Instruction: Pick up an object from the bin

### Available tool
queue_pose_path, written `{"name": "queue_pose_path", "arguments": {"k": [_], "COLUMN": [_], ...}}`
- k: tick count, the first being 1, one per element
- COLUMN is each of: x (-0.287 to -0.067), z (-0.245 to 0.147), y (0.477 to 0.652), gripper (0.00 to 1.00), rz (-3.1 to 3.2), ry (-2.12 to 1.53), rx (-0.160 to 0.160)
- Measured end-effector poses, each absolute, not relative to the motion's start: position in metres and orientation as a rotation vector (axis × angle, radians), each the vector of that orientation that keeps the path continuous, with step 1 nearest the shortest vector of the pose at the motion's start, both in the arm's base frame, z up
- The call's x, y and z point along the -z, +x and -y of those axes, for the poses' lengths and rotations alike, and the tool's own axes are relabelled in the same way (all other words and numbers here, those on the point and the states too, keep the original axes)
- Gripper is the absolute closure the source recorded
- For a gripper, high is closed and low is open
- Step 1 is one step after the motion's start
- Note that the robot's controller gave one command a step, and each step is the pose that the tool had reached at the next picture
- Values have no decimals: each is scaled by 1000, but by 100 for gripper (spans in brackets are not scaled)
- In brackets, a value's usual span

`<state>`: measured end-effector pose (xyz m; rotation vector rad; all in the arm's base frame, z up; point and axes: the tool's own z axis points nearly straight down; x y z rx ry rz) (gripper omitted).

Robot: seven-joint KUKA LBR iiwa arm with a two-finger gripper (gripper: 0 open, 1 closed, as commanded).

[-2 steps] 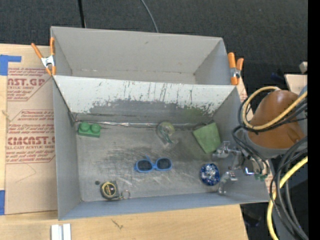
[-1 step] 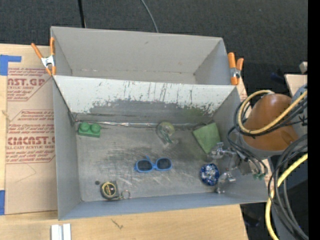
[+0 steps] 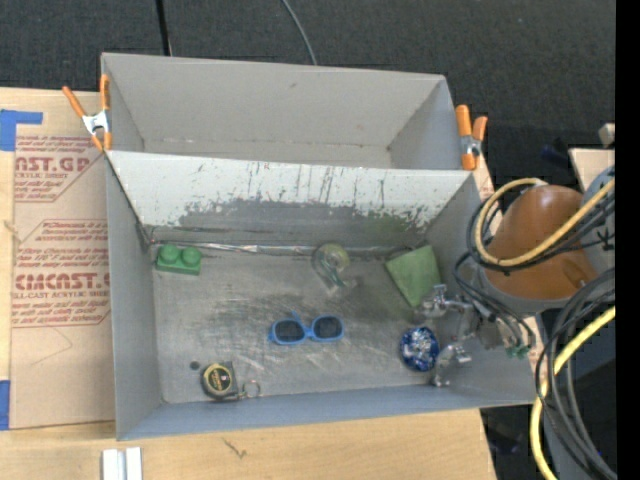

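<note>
My gripper (image 3: 439,336) is low in the bin's front right corner. It stands open, one metal fingertip (image 3: 438,298) toward the back and the other toward the front. A small blue-and-white patterned ball (image 3: 419,348) lies on the floor at the fingertips, closer to the front one and a little left of the line between them. I cannot tell whether either finger touches it. A flat green square pad (image 3: 413,274) lies tilted just behind the gripper against the right wall.
Blue sunglasses (image 3: 305,330) lie mid-floor to the left of the ball. A clear plastic piece (image 3: 332,263) sits near the back centre, a green two-stud brick (image 3: 178,259) at the back left, and a small round tape measure (image 3: 218,379) at the front left.
</note>
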<state>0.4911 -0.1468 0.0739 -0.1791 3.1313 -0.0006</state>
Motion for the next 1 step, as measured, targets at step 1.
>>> {"name": "queue_pose_path", "arguments": {"k": [1], "x": [-75], "z": [147], "y": [493], "gripper": [100], "rz": [-3126], "ry": [-179], "rx": [3]}}
